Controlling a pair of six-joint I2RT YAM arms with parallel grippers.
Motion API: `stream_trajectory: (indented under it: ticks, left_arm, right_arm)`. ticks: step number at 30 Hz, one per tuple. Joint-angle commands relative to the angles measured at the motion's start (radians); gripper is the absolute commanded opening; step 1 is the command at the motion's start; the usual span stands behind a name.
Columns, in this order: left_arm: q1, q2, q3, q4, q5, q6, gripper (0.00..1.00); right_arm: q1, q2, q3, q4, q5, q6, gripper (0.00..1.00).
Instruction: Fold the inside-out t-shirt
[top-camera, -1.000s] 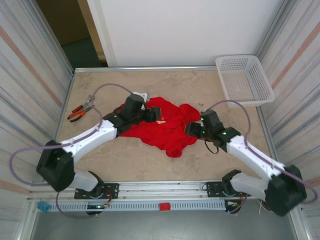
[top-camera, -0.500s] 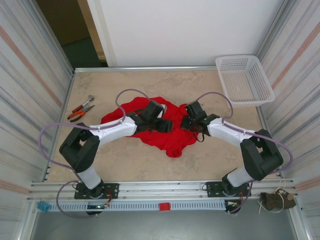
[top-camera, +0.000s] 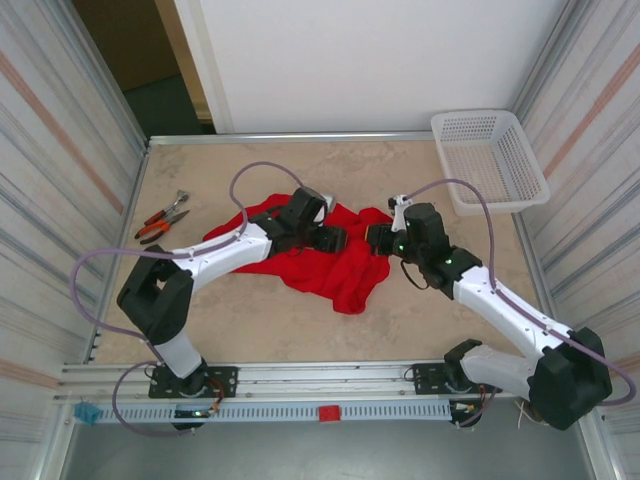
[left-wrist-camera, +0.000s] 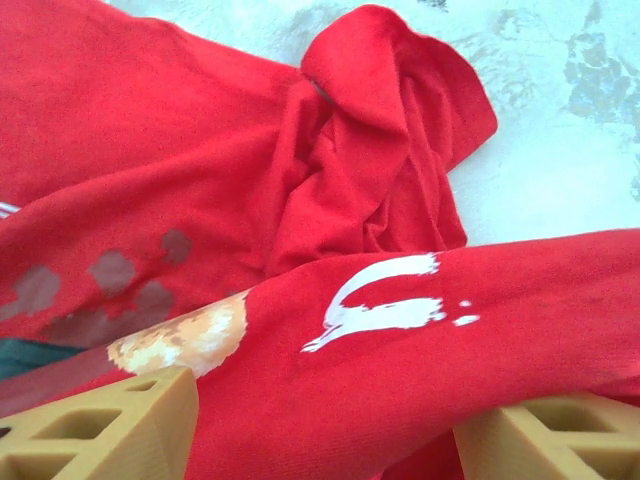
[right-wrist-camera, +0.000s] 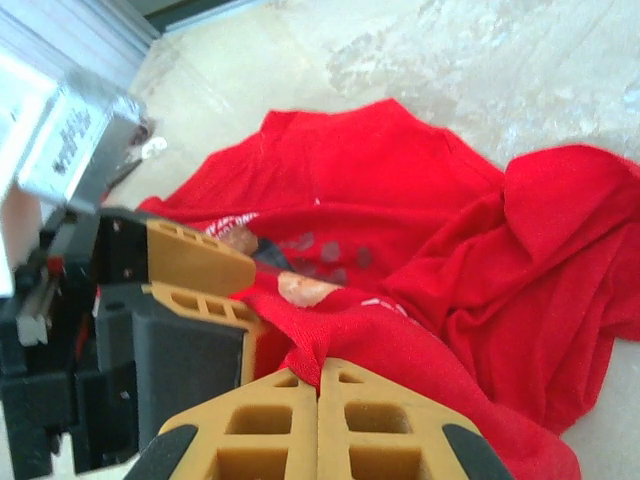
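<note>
While my two grippers face each other over the middle of the pale mottled table (top-camera: 200, 330), the bright red cloth t-shirt (top-camera: 335, 275) lies crumpled under them. Its long axis runs from the far left down to a rumpled tip at the near right. My right gripper (top-camera: 378, 238) sits at the shirt's far-right edge. From the right wrist its tan fingers (right-wrist-camera: 270, 420) are pressed together with a raised ridge of red cloth (right-wrist-camera: 380, 170) running up to their tips, so I judge a thin fold is nipped there. My left gripper (top-camera: 335, 240) is just beside it, over the body of the shirt. Its fingers (left-wrist-camera: 100, 425) are spread wide, and a band of cloth carrying a whitish printed stroke (left-wrist-camera: 385, 300) lies across the gap between them, not squeezed. Most of the fabric lies to my left and toward me, so the left arm is nearer the bulk. I judge the next move depends on drawing the two ends apart along that axis.
</note>
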Motion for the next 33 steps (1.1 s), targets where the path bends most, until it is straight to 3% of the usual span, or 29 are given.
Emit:
stream_trajectory:
  ticks: [1,7,10,11,14,18,19,20,21,22,25,29,33]
  left_arm:
    - [-0.015,0.053,0.024,0.004,0.048,0.046,0.67]
    - [-0.038,0.131,0.028,0.065,0.139,0.058,0.67]
    - [-0.036,0.156,0.022,0.102,0.169,0.058,0.61]
    - [-0.032,0.159,0.021,0.113,0.175,0.059,0.5]
    - [0.002,0.129,0.009,0.122,0.214,0.054,0.0]
    - [0.052,-0.018,-0.053,0.139,0.233,0.023,0.0]
    - [0.06,-0.064,-0.067,0.13,0.232,0.017,0.0]
    - [0.064,-0.107,-0.074,0.111,0.225,0.012,0.0]
    - [0.064,-0.145,-0.079,0.094,0.218,0.009,0.0]
    - [0.064,-0.182,-0.082,0.074,0.217,0.003,0.0]
    - [0.061,-0.268,-0.112,0.047,0.212,-0.031,0.0]
    - [0.05,-0.335,-0.166,0.054,0.198,-0.055,0.0]
    - [0.045,-0.35,-0.184,0.05,0.178,-0.066,0.0]
  right_arm:
    - [0.0,-0.027,-0.047,0.024,-0.03,-0.026,0.0]
    - [-0.001,-0.067,-0.09,0.039,-0.04,-0.02,0.0]
    - [-0.002,-0.092,-0.105,0.052,-0.052,-0.022,0.0]
    - [-0.003,-0.095,-0.112,0.056,-0.058,-0.023,0.0]
    - [-0.013,-0.124,-0.13,0.05,-0.052,-0.026,0.0]
    - [-0.074,-0.077,-0.158,0.057,-0.023,-0.014,0.0]
    - [-0.095,-0.043,-0.152,0.042,0.001,-0.008,0.05]
    - [-0.112,-0.011,-0.136,0.014,0.031,0.001,0.3]
    - [-0.121,0.015,-0.115,-0.018,0.047,0.011,0.48]
    - [-0.119,0.034,-0.09,-0.05,0.054,0.021,0.56]
    - [-0.041,0.022,-0.023,-0.131,0.134,0.079,0.66]
    - [0.137,-0.038,0.046,-0.172,0.258,0.155,0.75]
    - [0.281,-0.035,0.095,-0.192,0.409,0.184,0.78]
